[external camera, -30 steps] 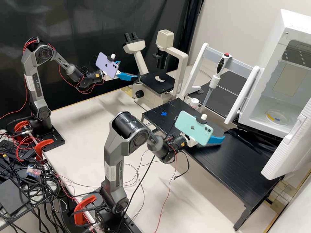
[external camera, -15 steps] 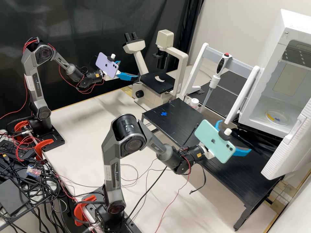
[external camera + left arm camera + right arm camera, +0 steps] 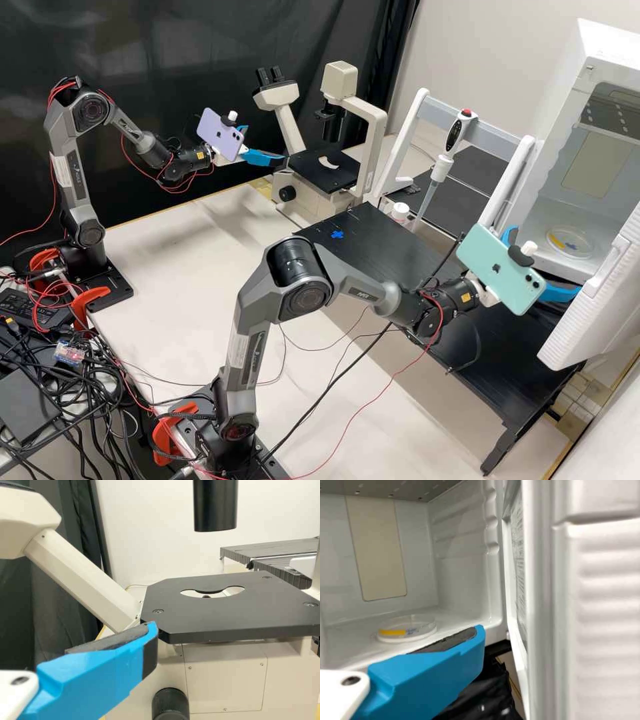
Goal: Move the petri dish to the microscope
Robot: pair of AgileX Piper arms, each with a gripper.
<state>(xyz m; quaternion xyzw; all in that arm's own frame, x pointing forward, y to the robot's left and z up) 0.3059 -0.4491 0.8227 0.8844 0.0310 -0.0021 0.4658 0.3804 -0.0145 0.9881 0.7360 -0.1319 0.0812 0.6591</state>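
Left gripper (image 3: 267, 143): beside the microscope (image 3: 377, 133), jaws spread, near the front corner of its black stage (image 3: 230, 625)
Stage: the likely goal, with a round-edged opening (image 3: 215, 594) in its middle where the dish should sit flat
Pipette (image 3: 441, 167): upright on its stand, past the bench's (image 3: 400, 247) back edge; probably not needed
Right gripper (image 3: 548, 260): at the mouth of the white cabinet (image 3: 567, 87), jaws spread, just short of the dish
Petri dish (image 3: 407, 630): flat on the cabinet floor (image 3: 462, 622), in from its front edge, a yellow mark on its side
Handling: likely light, stiff, slick plastic that could crack or skid; pinch the side wall low down, across the diameter, and keep it level; I can't tell if a lid is loose
Cabinet door (image 3: 600, 625): swung open, close to the right gripper; a wide exit might knock it
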